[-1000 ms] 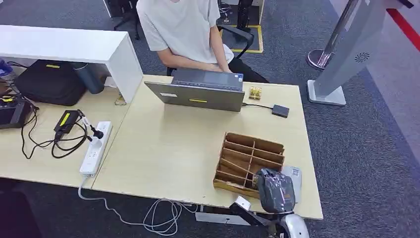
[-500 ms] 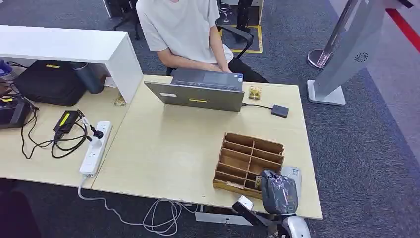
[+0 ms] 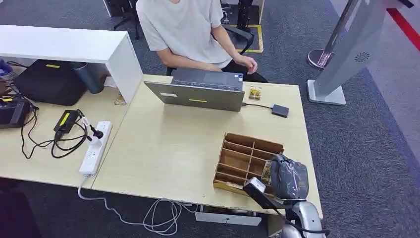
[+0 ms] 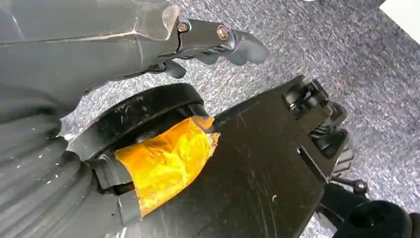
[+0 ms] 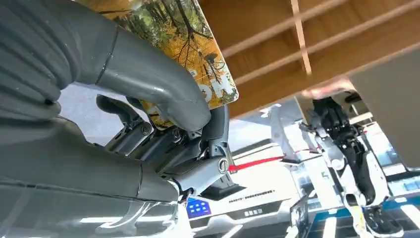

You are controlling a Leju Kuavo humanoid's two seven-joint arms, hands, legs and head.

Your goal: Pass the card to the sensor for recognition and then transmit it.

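My right hand (image 3: 289,178) hovers over the near right corner of the wooden slotted organizer (image 3: 246,153). It pinches a card (image 5: 184,35) printed with an autumn forest picture, the thick thumb (image 5: 148,82) lying across its face. In the head view an edge of the card (image 3: 266,172) shows just left of the hand. The small black sensor box (image 3: 280,110) lies at the far right of the desk, wired to the laptop (image 3: 200,91). My left hand (image 4: 218,42) hangs over grey carpet with nothing in it, its dark fingers loosely apart.
A person in a white shirt (image 3: 183,27) sits behind the laptop, one hand (image 3: 247,63) raised beside it. A power strip (image 3: 95,148) and cables lie at the left. A small yellow object (image 3: 255,92) sits near the sensor. A grey kiosk stand (image 3: 341,59) is at the right.
My right hand has risen and shifted right and farther from the desk's front edge, carrying the card. The person's hand has come off the laptop keyboard toward the right.
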